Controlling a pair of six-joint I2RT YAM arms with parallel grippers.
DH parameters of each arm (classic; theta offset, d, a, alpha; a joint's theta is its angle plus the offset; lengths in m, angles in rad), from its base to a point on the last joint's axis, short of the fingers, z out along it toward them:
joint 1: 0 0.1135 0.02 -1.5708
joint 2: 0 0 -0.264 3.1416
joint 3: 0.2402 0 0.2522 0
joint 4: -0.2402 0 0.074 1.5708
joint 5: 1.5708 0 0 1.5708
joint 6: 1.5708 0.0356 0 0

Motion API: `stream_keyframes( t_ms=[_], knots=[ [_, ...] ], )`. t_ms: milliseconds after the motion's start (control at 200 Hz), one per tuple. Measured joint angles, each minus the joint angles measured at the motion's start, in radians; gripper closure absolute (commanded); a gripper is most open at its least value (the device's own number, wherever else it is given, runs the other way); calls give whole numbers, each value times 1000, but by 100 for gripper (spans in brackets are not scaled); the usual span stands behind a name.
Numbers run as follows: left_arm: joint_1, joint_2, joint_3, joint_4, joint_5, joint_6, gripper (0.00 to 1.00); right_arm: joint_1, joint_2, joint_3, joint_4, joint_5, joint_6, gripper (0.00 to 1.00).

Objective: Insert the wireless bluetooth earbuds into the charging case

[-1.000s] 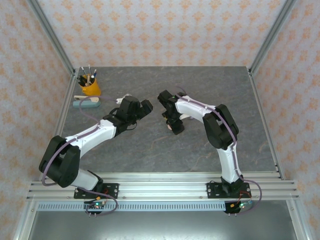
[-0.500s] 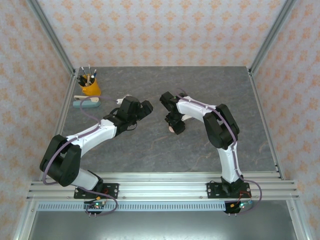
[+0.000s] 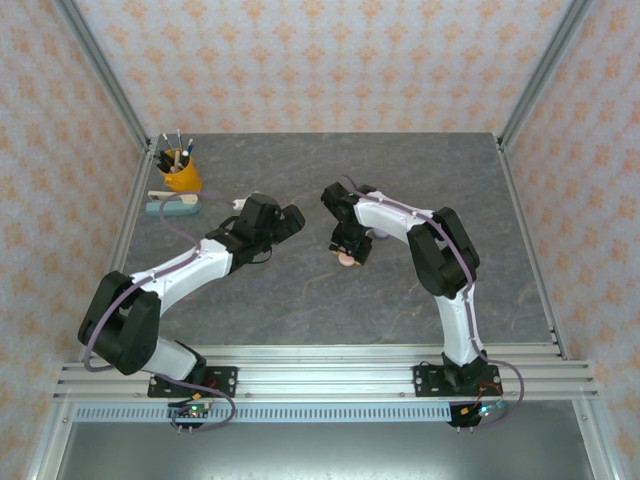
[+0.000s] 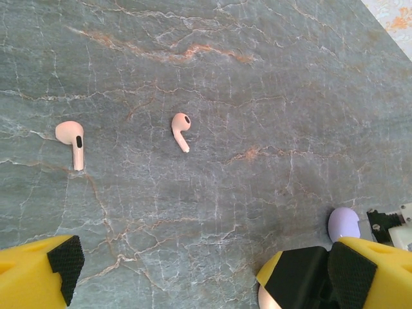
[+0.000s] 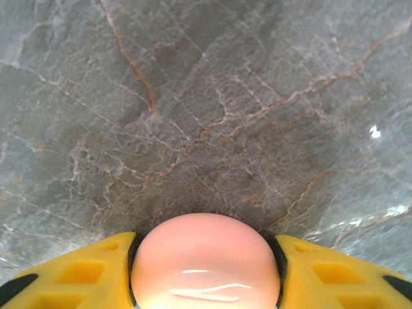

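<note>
- A yellow cup (image 3: 183, 180) near the table's (image 3: 300, 300) far left corner holds a bunch of upright pens (image 3: 175, 152).
- A pale pink round charging case (image 5: 206, 248) sits shut on the middle of the grey marbled table, so its inside is hidden.
- The right claw (image 5: 206, 270) pinches that case, one yellow finger pressed to each side.
- A pale purple round case (image 4: 344, 223) lies just beside it.
- Two pale pink stemmed earbuds (image 4: 181, 131) (image 4: 72, 141) lie loose on the bare table, apart from each other and from both cases.
- The left claw (image 4: 183, 267) hangs spread wide above them, gripping nothing.
- Against a second ago, the right claw's fingers have drawn in onto the pink case. The left arm has hardly shifted.
</note>
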Motion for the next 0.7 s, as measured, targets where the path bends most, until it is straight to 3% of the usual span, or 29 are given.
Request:
stream_keyframes(
  t_ms=[135, 425, 701],
  knots=[
    [0, -9, 0, -2, 0, 6, 0, 0, 0, 0, -24, 23, -95, 36],
    [6, -10, 0, -3, 3, 6, 0, -1, 0, 0, -26, 38, -173, 35],
    [6, -10, 0, -3, 3, 6, 0, -1, -4, -12, -6, 19, -148, 36]
  ],
)
